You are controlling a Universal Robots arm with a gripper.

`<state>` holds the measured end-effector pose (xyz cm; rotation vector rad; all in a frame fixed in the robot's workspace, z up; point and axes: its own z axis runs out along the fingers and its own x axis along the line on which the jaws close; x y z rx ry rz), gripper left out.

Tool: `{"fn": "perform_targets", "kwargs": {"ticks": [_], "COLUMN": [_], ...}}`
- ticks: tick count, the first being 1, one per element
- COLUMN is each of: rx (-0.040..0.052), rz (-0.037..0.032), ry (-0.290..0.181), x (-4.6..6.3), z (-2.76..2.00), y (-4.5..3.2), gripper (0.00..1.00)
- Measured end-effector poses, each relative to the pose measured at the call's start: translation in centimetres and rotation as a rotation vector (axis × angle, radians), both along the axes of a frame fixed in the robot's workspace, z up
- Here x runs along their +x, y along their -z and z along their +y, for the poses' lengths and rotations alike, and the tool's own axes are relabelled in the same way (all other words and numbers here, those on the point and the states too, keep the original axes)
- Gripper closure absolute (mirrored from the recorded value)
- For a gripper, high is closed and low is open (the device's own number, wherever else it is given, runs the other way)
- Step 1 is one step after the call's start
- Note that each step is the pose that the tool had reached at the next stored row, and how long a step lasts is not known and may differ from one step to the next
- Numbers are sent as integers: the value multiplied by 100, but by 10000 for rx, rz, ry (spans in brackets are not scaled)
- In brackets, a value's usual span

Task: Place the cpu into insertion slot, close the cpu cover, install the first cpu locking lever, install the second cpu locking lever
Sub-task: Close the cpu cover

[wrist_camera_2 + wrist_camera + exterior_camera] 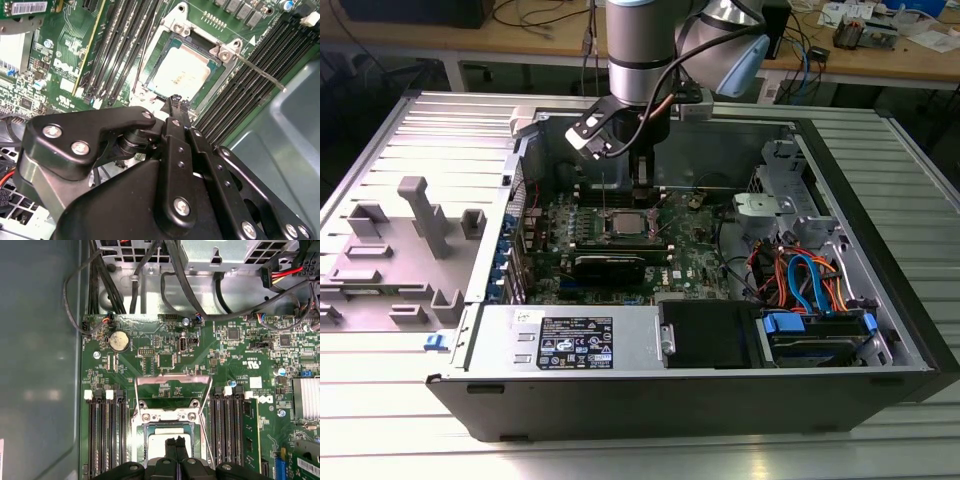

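Observation:
The cpu (180, 75) lies flat in the insertion slot (167, 416), its silver top (157, 445) facing up. The cpu cover (170, 380) stands raised off the slot's far edge as a thin open metal frame, with green board showing through its middle. A thin metal bar (260, 75) sticks out from the slot's corner. My gripper (176, 440) is shut and holds nothing, its black tips (176, 100) just above the cpu's near edge. In the exterior view the gripper (642, 195) hangs inside the open computer case over the slot (625, 222).
Long black memory slots (105, 435) (227, 430) flank the socket on both sides. Black cables (150, 270) run along the board's far edge. A black card (610, 265) lies nearby, drive cables (815, 280) sit at the exterior view's right, and a grey fixture (420, 215) stands on the left.

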<state>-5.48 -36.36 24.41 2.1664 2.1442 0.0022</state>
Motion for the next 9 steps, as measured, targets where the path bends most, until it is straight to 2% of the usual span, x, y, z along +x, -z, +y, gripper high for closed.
{"fn": "perform_targets", "kwargs": {"ticks": [9], "rx": [0], "rz": [0], "ry": [0], "x": [4], "z": [0], "y": [0], "gripper": [89]}}
